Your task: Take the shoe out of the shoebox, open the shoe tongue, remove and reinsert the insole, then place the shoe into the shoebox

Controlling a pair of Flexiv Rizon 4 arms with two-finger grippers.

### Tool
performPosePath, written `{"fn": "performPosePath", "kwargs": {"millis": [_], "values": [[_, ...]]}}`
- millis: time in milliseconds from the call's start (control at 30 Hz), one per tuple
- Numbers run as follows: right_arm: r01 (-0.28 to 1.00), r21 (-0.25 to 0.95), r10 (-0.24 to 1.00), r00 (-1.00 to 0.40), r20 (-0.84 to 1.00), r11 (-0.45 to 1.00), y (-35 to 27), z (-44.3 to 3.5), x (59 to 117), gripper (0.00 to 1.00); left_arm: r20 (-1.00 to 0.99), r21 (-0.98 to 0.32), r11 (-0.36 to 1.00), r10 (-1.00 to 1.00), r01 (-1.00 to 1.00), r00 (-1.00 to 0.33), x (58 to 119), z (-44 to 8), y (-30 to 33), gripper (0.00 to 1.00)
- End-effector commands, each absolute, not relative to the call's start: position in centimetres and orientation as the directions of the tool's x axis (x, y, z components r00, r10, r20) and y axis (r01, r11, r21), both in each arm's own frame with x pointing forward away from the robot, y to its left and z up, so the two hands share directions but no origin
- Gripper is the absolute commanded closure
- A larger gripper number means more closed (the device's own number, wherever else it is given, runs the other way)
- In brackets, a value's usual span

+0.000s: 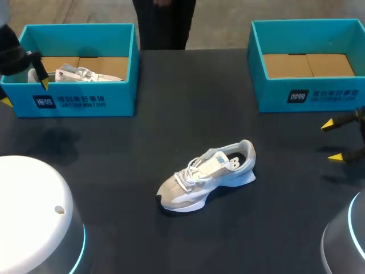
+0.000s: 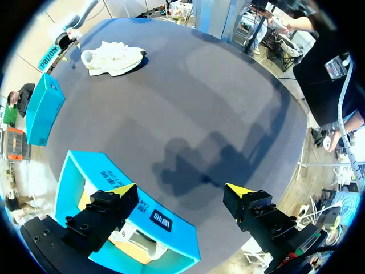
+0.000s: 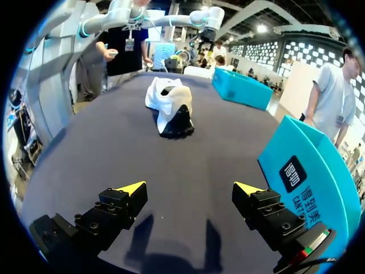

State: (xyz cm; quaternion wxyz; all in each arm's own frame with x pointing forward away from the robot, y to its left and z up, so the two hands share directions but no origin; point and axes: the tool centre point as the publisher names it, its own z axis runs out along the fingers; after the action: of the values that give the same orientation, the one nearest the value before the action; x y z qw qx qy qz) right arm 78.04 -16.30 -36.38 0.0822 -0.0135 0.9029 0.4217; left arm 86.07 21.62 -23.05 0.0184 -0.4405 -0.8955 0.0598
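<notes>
A white and beige shoe (image 1: 208,174) lies on its sole in the middle of the dark table, toe towards the front left. In the right wrist view the shoe (image 3: 170,105) lies well ahead of my right gripper (image 3: 189,188), which is open and holds nothing. In the head view my right gripper (image 1: 332,140) hovers at the right edge, in front of the right shoebox (image 1: 319,94). My left gripper (image 1: 25,93) is open at the left shoebox's (image 1: 74,101) near left corner. From the left wrist, my left gripper (image 2: 182,191) is empty above that box (image 2: 102,171).
Another white shoe (image 1: 80,74) lies inside the left shoebox, also seen as a white shoe (image 2: 137,237) under my left gripper. The right shoebox shows only its cardboard floor. White arm bases (image 1: 34,217) fill the front corners.
</notes>
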Motion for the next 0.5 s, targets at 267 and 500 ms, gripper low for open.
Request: {"fn": "performPosePath", "kwargs": {"millis": [267, 500], "values": [[-0.076, 0.77, 0.083, -0.983, -0.165, 0.634, -15.63, -37.69, 76.87, 0.0, -0.02, -0.121, 0.604, 0.792, 0.787, -0.611, 85.98, -23.06, 21.64, 0.0], [-0.076, 0.77, 0.083, -0.983, -0.165, 0.634, -15.63, -37.69, 76.87, 0.0, -0.02, -0.121, 0.604, 0.792, 0.787, -0.611, 85.98, -23.06, 21.64, 0.0]]}}
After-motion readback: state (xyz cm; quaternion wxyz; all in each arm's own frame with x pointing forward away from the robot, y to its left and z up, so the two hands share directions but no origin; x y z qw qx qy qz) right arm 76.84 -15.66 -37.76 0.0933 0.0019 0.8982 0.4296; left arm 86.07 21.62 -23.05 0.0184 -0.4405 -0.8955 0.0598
